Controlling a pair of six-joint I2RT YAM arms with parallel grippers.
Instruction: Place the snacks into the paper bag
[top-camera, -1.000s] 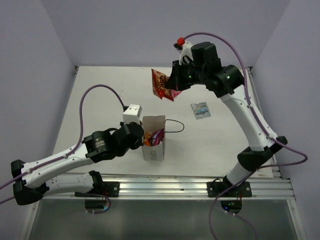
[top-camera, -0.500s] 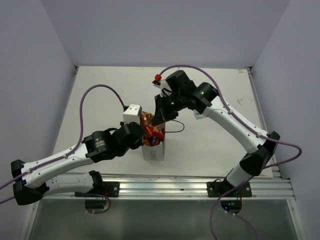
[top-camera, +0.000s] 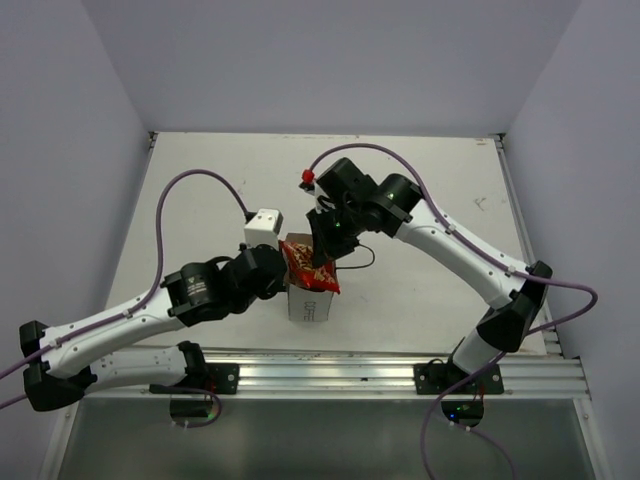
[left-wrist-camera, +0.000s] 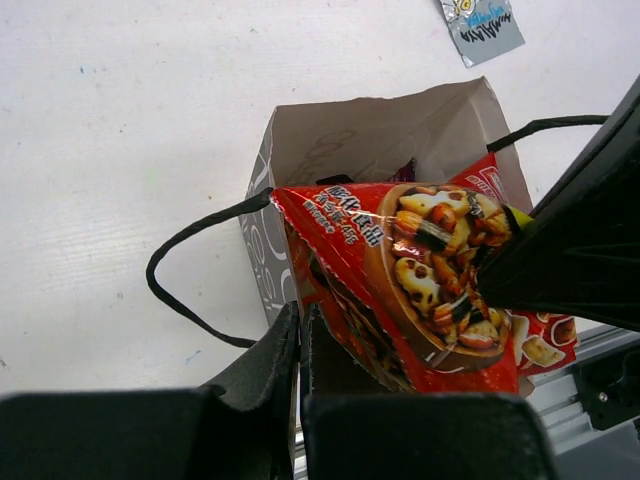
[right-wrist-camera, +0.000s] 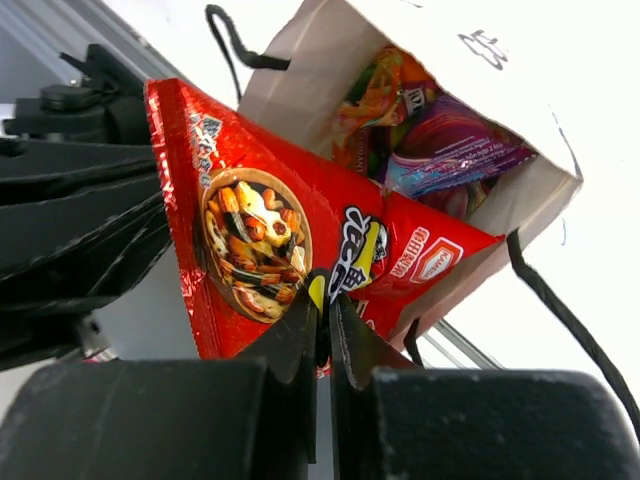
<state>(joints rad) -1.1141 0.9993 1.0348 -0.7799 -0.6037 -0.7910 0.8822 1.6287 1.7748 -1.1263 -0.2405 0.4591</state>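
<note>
The paper bag (top-camera: 310, 302) stands upright toward the near side of the surface (top-camera: 200, 200), with the left hand (left-wrist-camera: 300, 325) pinched tight on its left wall. The red-orange packet (right-wrist-camera: 250, 240) is tilted across the bag's mouth, clamped by the right hand (right-wrist-camera: 325, 300). Inside the bag lie the magenta packet (right-wrist-camera: 455, 150) and an orange multicolour packet (right-wrist-camera: 375, 95). Farther off, the pale blue packet (left-wrist-camera: 482, 22) lies flat on the surface.

From above you cannot see into the paper bag (top-camera: 308, 303): the red-orange packet (top-camera: 312, 268) covers its mouth. Your left wrist view cuts off the pale blue-clear packet (left-wrist-camera: 482, 25) at 1 o'clock; your right wrist view shows the magenta packet (right-wrist-camera: 455, 150) only partly, behind the red-orange one.
</note>
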